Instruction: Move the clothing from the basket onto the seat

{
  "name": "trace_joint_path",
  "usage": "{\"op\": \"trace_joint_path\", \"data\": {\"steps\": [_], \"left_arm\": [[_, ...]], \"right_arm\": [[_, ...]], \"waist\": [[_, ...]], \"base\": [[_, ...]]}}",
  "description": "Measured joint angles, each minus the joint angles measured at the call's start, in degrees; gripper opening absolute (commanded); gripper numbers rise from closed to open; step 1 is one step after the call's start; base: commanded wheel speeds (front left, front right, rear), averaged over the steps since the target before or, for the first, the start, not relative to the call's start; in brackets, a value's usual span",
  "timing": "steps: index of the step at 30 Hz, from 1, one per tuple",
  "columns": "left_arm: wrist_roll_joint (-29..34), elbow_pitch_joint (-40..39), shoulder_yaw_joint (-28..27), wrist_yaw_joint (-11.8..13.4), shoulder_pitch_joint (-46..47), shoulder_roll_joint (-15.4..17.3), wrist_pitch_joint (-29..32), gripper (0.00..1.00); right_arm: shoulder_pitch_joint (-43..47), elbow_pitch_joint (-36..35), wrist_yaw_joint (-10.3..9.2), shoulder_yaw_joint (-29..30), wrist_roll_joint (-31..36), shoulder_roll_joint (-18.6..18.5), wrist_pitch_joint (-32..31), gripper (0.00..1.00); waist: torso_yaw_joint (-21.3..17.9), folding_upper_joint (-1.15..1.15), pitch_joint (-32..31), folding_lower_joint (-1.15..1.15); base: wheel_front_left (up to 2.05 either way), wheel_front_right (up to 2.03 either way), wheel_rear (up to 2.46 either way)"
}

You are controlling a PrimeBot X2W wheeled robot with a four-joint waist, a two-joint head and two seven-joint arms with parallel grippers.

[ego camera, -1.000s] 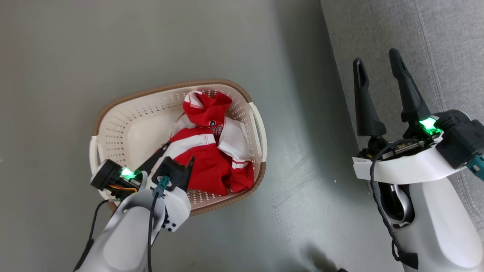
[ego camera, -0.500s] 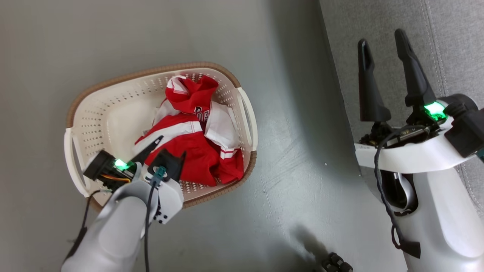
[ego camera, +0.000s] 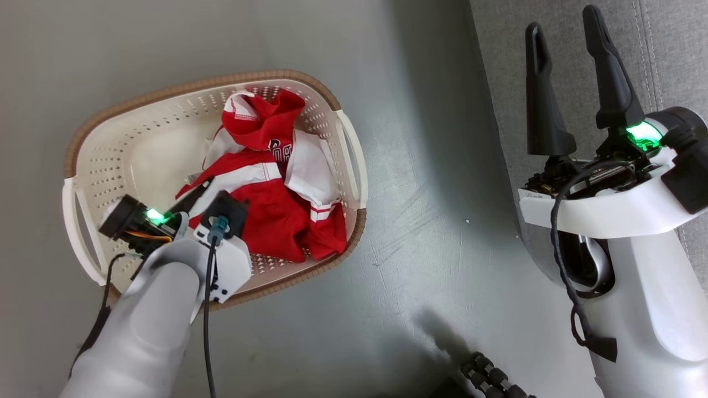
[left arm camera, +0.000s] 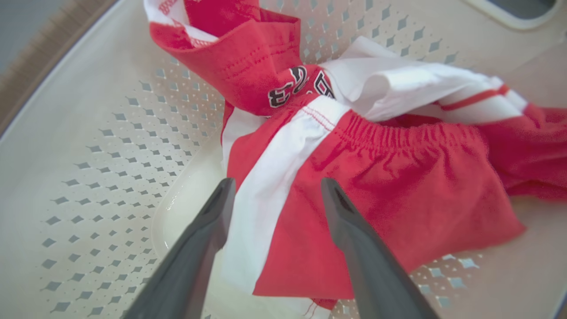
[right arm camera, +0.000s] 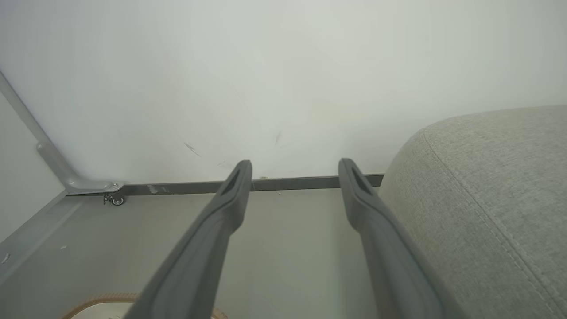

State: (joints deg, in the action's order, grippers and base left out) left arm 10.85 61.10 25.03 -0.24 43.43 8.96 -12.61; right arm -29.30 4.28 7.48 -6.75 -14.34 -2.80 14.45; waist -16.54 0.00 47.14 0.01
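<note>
Seat (ego camera: 677, 50): 2 o'clock in head view, well apart from basket.
Basket (ego camera: 166, 91): on floor (ego camera: 431, 221), 10 o'clock.
Clothing (ego camera: 271, 215): heaped in basket's right half, long axis 12–6.
Left gripper (left arm camera: 278, 184): nearer arm, jaws wide, empty, fingers either side of white stripe (left arm camera: 283, 168); pile at its 12, contact unclear.
Right gripper (ego camera: 562, 17): wide, empty, by seat edge.

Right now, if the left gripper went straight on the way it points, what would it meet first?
Most likely the red and white clothing: the left gripper, fingers open, points at its white stripe, with the basket floor beneath. How near the cloth is, I can't tell.
</note>
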Motion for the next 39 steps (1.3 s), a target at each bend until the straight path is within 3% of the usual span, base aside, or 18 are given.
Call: {"op": "trace_joint_path", "data": {"steps": [5,21,22,23,24,25,26,39], "left_arm": [[0.55,1.59,0.01,1.02,1.44,0.59,1.34,1.0],[1.09,5.67,0.67,1.07,4.65,0.74,4.54,1.0],[1.09,5.8,0.77,1.07,4.78,0.42,4.54,0.79],[1.1,5.86,0.91,1.07,4.92,0.04,4.54,0.49],[1.1,5.9,1.05,1.05,5.0,-0.31,4.54,0.38],[1.1,5.98,1.18,0.98,5.02,-0.59,4.53,0.05],[1.1,6.14,1.24,0.98,5.02,-0.76,4.53,0.0],[1.4,7.02,1.67,0.38,5.42,-1.65,3.36,0.0]], "right_arm": [[-0.39,-0.09,0.0,-0.15,-0.3,0.0,0.0,1.0],[-1.61,-0.25,0.0,-1.03,-1.85,0.01,0.0,1.0],[-1.61,-0.24,0.0,-0.99,-1.85,0.01,0.0,1.0],[-1.61,-0.24,0.0,-0.94,-1.85,0.01,0.0,1.0],[-1.61,-0.23,0.0,-0.91,-1.85,0.01,0.0,1.0],[-1.62,-0.22,0.0,-0.86,-1.85,0.01,0.0,1.0],[-1.62,-0.22,0.0,-0.8,-1.85,0.01,0.0,1.0],[-2.51,0.0,0.0,-0.48,-2.45,0.0,0.0,1.0]], "waist": [[-0.57,0.0,1.12,0.0],[-2.25,0.0,3.06,0.0],[-2.28,0.0,3.05,0.0],[-2.3,0.0,3.04,0.0],[-2.32,0.0,3.02,0.0],[-2.33,0.0,2.99,0.0],[-2.33,0.0,2.95,0.0],[-1.69,0.0,2.21,0.0]], "base": [[0.0,0.0,0.0],[0.0,0.0,0.0],[0.0,0.0,0.0],[0.0,0.0,0.0],[0.0,0.0,0.0],[0.0,0.0,0.0],[0.0,0.0,0.0],[0.0,0.0,0.0]]}}
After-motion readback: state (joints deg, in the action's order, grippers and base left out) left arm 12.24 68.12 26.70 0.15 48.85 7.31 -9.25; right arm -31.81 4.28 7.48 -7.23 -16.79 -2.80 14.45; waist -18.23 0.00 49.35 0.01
